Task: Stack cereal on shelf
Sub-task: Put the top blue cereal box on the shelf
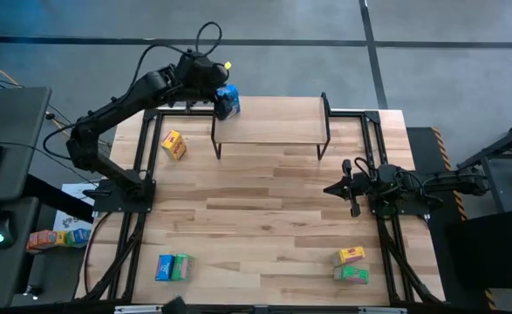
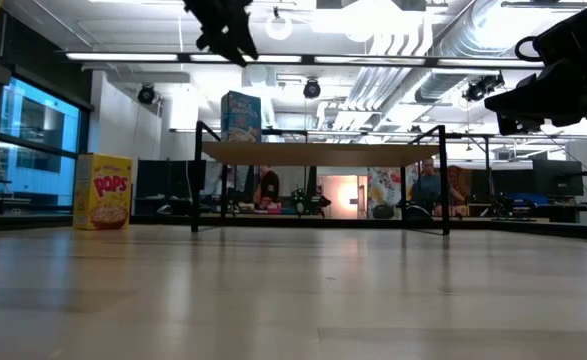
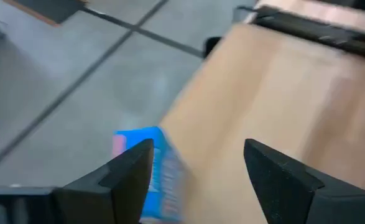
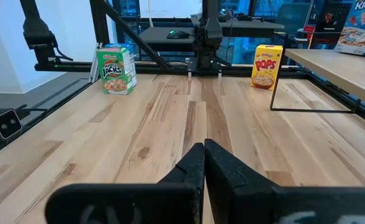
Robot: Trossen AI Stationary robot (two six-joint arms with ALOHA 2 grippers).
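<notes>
One blue cereal box [image 1: 228, 102] stands upright on the left end of the shelf [image 1: 273, 124], a light board on thin black legs [image 2: 318, 153]. My left gripper [image 2: 231, 45] is partly open at that box [image 2: 240, 116], closing. In the left wrist view the blue box [image 3: 154, 171] shows beside one open finger [image 3: 129, 171]. A yellow box [image 1: 174, 145] stands on the table left of the shelf. My right gripper [image 1: 338, 187] waits shut over the table's right side, with nothing in it [image 4: 204, 165].
A blue and a green box [image 1: 173, 268] stand together near the near-left corner, also in the right wrist view [image 4: 115, 70]. A yellow and a green box [image 1: 350, 264] sit at the near right. Bare wood lies between them and the shelf.
</notes>
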